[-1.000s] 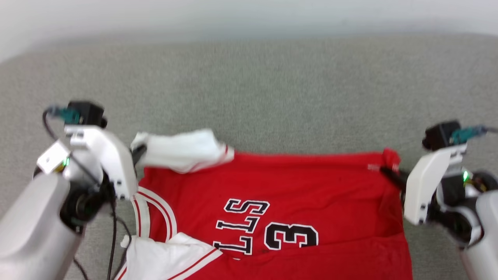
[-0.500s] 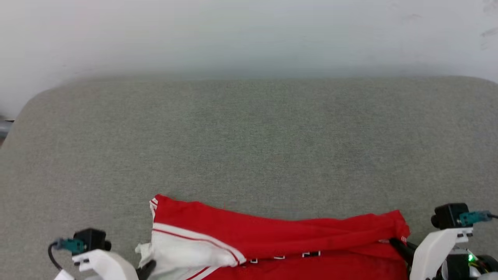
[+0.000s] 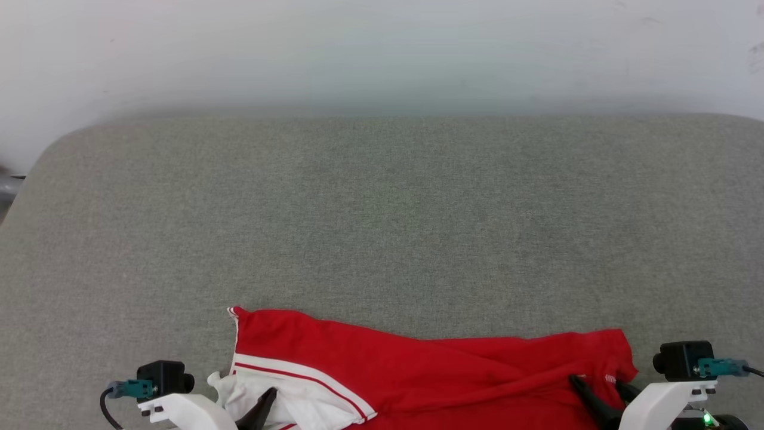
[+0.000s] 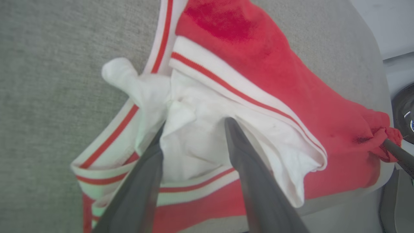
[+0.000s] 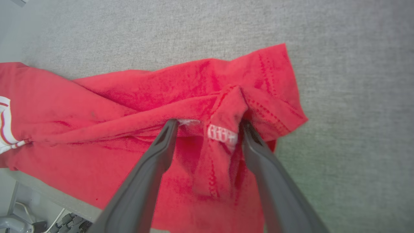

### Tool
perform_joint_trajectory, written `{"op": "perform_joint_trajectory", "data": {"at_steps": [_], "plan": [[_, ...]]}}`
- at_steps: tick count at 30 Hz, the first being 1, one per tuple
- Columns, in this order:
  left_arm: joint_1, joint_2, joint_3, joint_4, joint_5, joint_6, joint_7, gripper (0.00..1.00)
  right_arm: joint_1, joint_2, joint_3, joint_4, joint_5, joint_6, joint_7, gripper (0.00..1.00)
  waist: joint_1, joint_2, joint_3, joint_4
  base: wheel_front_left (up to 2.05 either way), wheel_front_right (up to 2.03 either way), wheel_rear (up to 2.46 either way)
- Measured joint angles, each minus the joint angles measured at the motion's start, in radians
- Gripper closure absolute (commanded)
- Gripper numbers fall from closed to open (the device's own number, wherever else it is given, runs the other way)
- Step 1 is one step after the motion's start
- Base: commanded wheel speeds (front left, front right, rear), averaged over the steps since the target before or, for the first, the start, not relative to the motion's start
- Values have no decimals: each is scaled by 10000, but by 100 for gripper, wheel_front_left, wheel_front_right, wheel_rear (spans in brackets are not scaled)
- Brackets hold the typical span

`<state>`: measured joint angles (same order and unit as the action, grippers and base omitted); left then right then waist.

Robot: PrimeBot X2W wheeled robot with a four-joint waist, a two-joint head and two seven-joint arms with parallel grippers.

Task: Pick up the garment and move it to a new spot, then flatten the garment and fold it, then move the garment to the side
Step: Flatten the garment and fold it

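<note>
Bright, soft, even light, hardly a shadow on the grey bench (image 3: 382, 209). Its far edge blurs into the pale wall (image 3: 382, 54). Wrist views bow at the edges; the garment (image 4: 275, 81) looks oversaturated, whites tinged green.

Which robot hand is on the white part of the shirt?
The left gripper: the bunched white sleeve lies between its open fingers. The right gripper is at the all-red corner of the shirt instead.
</note>
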<state>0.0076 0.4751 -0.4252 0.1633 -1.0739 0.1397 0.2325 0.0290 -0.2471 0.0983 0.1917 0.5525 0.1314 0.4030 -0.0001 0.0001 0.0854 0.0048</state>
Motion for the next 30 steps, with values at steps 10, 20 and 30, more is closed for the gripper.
{"op": "perform_joint_trajectory", "data": {"at_steps": [10,20,30], "plan": [[-408,86,-79,-558,899,-251,-1051,0,417,-255,-543,-1473,111,-4,-284,0,0,0,-430,-138,0,0,0],[-955,40,167,-1503,2631,71,-3498,0,1016,-203,-2673,-2259,-268,-4,2197,0,0,0,-403,59,0,0,0],[-986,-399,316,-2190,3944,740,-4767,0,978,527,-2439,-2054,-330,-4,3028,0,1,0,36,558,0,0,0]]}}
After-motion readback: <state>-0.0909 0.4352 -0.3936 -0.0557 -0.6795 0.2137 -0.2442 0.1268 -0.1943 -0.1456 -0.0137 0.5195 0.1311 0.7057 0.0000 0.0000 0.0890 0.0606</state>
